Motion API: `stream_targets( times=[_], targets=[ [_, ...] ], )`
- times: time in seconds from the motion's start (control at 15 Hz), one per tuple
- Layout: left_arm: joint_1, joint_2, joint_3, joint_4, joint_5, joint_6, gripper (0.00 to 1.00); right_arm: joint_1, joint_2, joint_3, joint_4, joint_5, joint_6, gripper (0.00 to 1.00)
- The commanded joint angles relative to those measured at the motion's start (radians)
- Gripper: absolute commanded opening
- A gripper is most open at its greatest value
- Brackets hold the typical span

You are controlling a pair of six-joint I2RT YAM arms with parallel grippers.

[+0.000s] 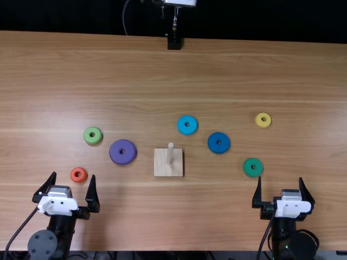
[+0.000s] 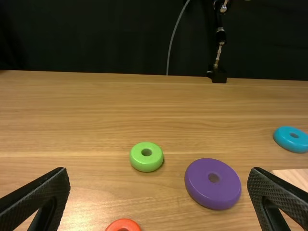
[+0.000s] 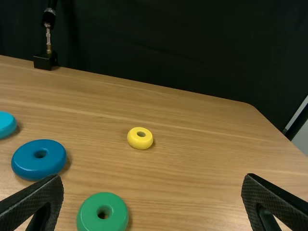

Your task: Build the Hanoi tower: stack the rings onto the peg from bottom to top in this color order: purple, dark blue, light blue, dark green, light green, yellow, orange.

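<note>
The wooden table (image 1: 303, 81) runs out ahead of both grippers. The left gripper (image 1: 74, 174) has its fingers spread wide and holding nothing; the right gripper (image 1: 280, 178) is likewise apart and unloaded. Between them, slightly farther out, sits the square wooden base (image 1: 161, 168) with its bare peg (image 1: 170, 154) standing up.

The purple ring (image 1: 130, 153) lies ahead and to the right of the left gripper, between it and the base. The dark blue ring (image 1: 213, 147) is ahead and left of the right gripper; the light blue ring (image 1: 182, 130) is farther out and farther left. The dark green ring (image 1: 248, 171) is near the right gripper's left finger, a little ahead. The light green ring (image 1: 92, 141) lies ahead of the left gripper, and the yellow ring (image 1: 262, 125) well ahead of the right one. Smallest, the orange ring (image 1: 78, 180) lies on the table between the left fingertips as seen from above, though how far below them is hard to judge.
</note>
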Motion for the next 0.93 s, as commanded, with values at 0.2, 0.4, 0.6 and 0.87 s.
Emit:
stream_targets(
  times=[0.2,0.4,0.6,0.87],
  targets=[
    [0.011,-0.012,-0.036,-0.007,0.005,0.009,1.0,-0.01,-0.012,-0.018,-0.008,0.011,-0.003,1.0],
    [0.004,-0.012,0.085,-0.005,0.005,0.011,1.0,-0.01,-0.012,-0.017,-0.008,0.011,-0.003,1.0],
    [0.008,0.171,0.295,-0.037,0.027,0.009,1.0,-0.01,-0.012,-0.017,-0.008,0.011,-0.003,1.0],
    [0.007,0.464,0.542,-0.16,0.091,0.011,1.0,-0.01,-0.012,-0.017,-0.008,0.011,-0.003,1.0]
  ],
)
